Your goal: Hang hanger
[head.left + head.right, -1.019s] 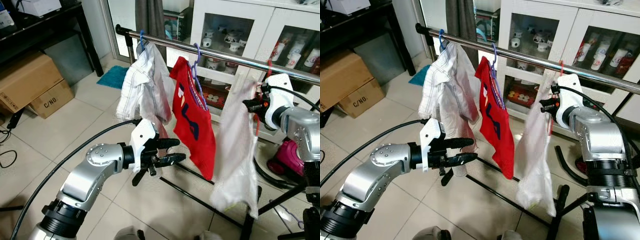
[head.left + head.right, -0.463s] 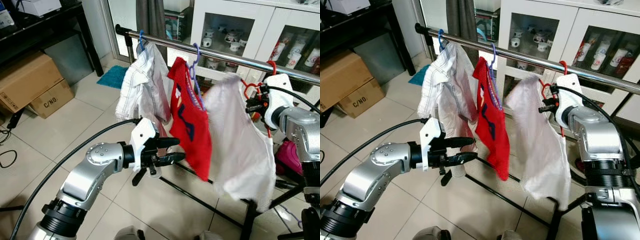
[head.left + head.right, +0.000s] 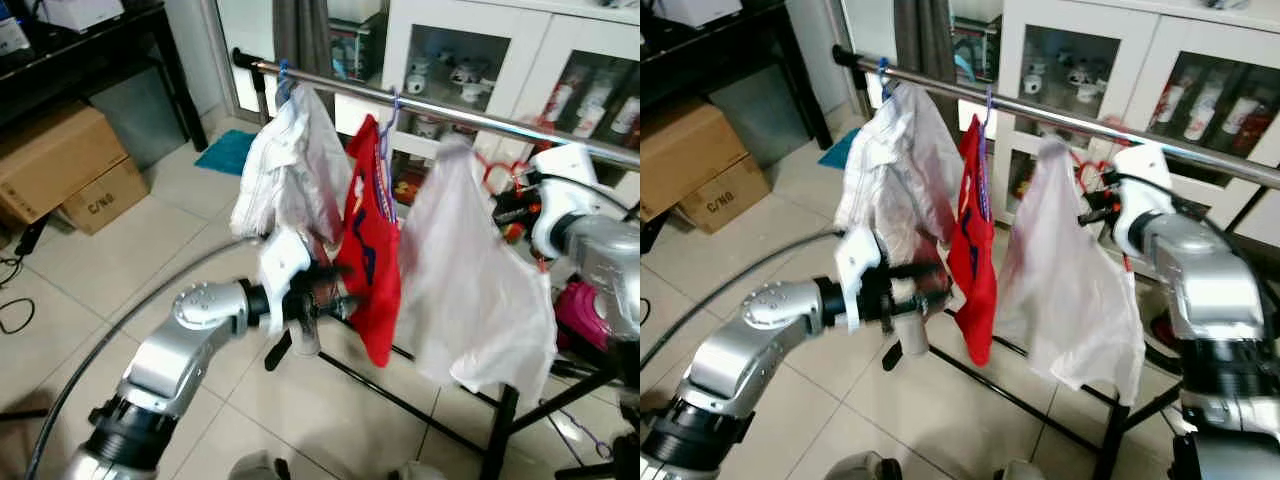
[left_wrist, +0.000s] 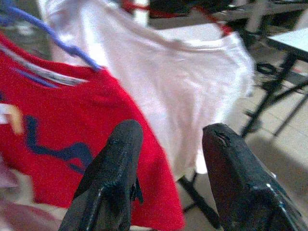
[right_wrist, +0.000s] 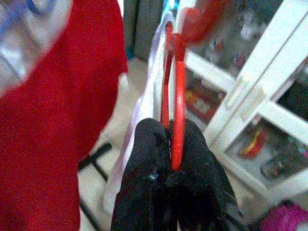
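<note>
Left eye: right tool (image 3: 512, 208) up near the steel rail (image 3: 440, 108), at the red hanger (image 3: 497, 172) that carries the white garment (image 3: 470, 290). Frame is blurred, so whether the hook is seated on the rail can't be told. Garment hangs just beside the red shirt (image 3: 370, 250) on its purple hanger (image 3: 386, 128); white checked shirt (image 3: 290, 170) further along on a blue hanger (image 3: 283, 82). Left tool (image 3: 325, 300) is out in front of the clothes, low, near the red shirt's hem; too smeared here to judge its gap.

Right eye: same layout. Right tool (image 3: 1095, 213) sits level with the white garment's shoulder, below the rail. White cabinet (image 3: 1200, 110) with glass doors behind, cardboard box (image 3: 695, 160) on the tile floor (image 3: 790, 230) to the robot's left.

Left wrist: left tool (image 4: 166, 178) spread wide, both fingers (image 4: 113, 178) apart with nothing between them, pointing at the red shirt and white garment, touching neither.

Right wrist: right tool (image 5: 168, 185) pressed together, pinching the red hanger's wire between its fingertips (image 5: 144, 178); wire runs up from the pinch, white garment draped off it beside the red shirt.
</note>
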